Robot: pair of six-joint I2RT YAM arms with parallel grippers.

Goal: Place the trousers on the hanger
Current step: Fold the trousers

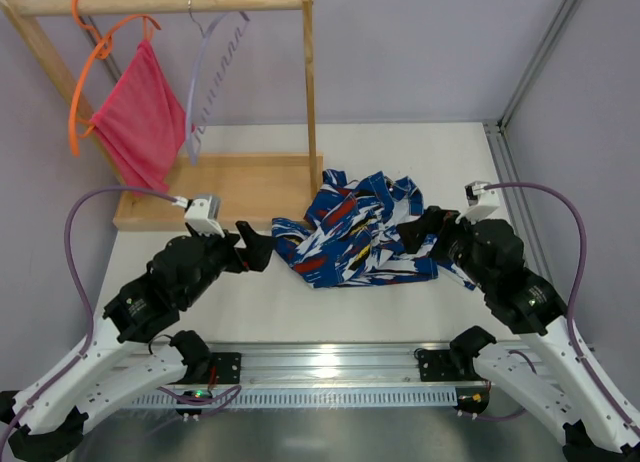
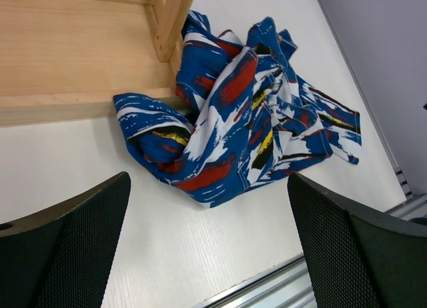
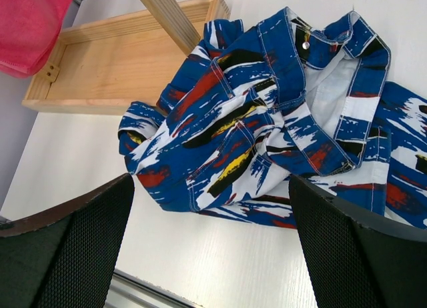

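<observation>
**Trousers not yet picked up**

The trousers (image 1: 360, 227) are lying crumpled on the surface (image 1: 400, 152) against the rack base (image 1: 240, 187), and the hanger (image 1: 210, 82) is hanging bare above (every step is pending). The left end effector (image 1: 258, 248) and right end effector (image 1: 415, 234) are flanking the heap, jaws apart, gripping nothing.

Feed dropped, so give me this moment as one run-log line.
trousers: crumpled on table, unheld | hanger: hanging on rack | left gripper: open | right gripper: open
</observation>
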